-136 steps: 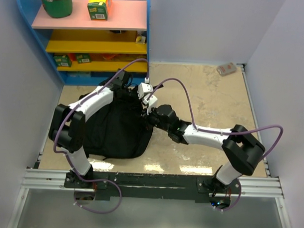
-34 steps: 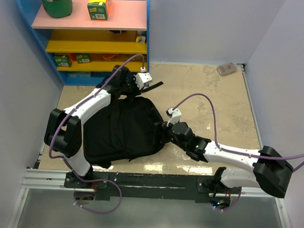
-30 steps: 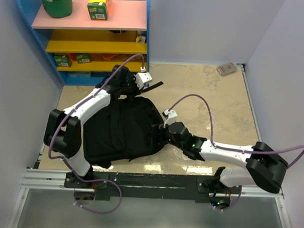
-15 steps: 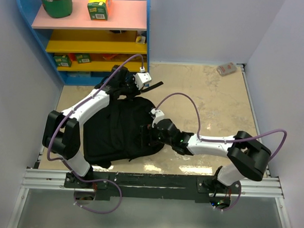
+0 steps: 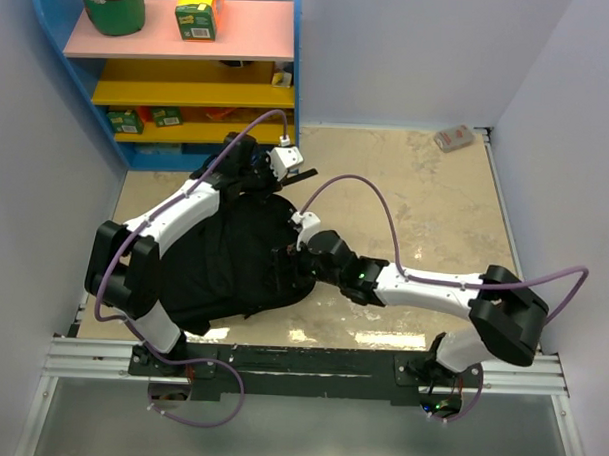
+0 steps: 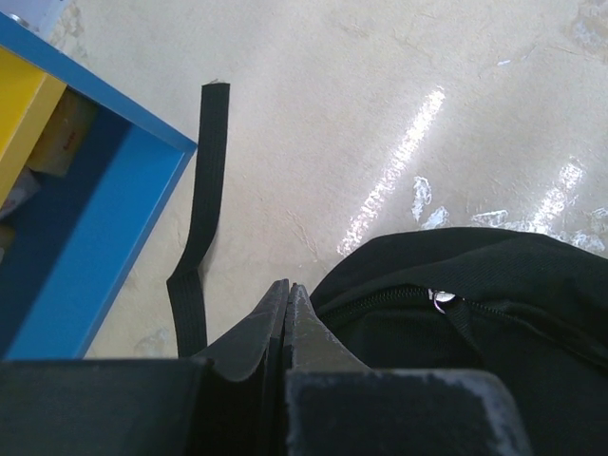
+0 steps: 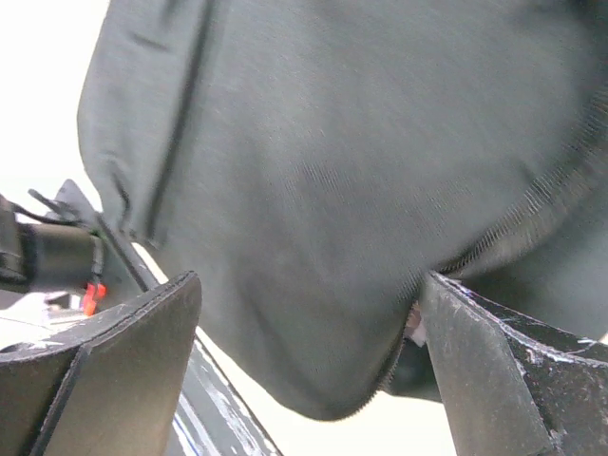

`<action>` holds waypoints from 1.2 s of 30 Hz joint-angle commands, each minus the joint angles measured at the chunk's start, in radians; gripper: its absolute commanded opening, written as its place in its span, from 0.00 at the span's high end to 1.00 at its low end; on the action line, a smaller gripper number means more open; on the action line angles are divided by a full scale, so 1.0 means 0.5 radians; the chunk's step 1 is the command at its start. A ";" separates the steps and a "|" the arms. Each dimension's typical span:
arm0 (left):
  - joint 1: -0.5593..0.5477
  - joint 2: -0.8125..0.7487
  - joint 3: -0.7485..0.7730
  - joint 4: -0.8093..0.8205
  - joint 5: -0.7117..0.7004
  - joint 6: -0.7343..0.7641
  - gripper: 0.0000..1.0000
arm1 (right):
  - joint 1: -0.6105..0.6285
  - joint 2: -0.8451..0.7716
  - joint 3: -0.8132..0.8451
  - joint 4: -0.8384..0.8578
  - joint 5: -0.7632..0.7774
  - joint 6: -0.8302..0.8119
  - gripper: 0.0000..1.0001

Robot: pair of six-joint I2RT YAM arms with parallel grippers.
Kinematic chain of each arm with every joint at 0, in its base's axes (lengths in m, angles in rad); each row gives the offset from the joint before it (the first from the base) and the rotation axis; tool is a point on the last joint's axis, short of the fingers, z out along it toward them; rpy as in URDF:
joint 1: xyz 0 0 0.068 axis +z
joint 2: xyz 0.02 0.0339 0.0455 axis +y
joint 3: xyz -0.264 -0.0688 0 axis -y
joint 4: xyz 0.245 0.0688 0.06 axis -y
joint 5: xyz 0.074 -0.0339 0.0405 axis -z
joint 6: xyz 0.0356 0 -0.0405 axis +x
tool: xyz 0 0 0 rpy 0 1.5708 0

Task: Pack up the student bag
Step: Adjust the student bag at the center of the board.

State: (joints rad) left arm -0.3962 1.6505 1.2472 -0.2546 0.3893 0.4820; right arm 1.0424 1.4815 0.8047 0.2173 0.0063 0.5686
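The student bag (image 5: 223,255), a large black backpack, lies on the beige floor left of centre. My left gripper (image 5: 278,179) sits at its far top edge, shut. In the left wrist view the left gripper (image 6: 288,285) has its fingers pressed together with nothing showing between them. A loose black strap (image 6: 204,190) runs beside it, and the bag (image 6: 475,323) with its zip pull (image 6: 442,297) lies just to the right. My right gripper (image 5: 283,267) is on the bag's right side. The right gripper (image 7: 312,285) is open wide, with a bulge of the bag (image 7: 332,190) and its zip edge between the fingers.
A blue shelf unit (image 5: 295,78) with pink and yellow shelves stands at the back left, close behind the left gripper; its blue edge (image 6: 95,237) shows in the left wrist view. A green item (image 5: 110,6) and a carton (image 5: 199,9) stand on top. A small packet (image 5: 454,138) lies far right.
My right arm has swung left, from beside the bag's right edge onto the bag, and the bag's right side has been pushed in. The left arm has hardly moved.
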 commanded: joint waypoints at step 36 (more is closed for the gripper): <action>-0.012 -0.165 -0.178 0.196 0.016 -0.053 1.00 | 0.023 0.501 0.421 -0.588 1.239 0.025 0.15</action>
State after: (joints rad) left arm -0.4000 1.6123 1.1629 -0.2092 0.3882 0.4706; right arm 1.0359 1.6791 0.9531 -0.0463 0.5831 0.5320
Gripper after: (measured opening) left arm 0.009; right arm 0.855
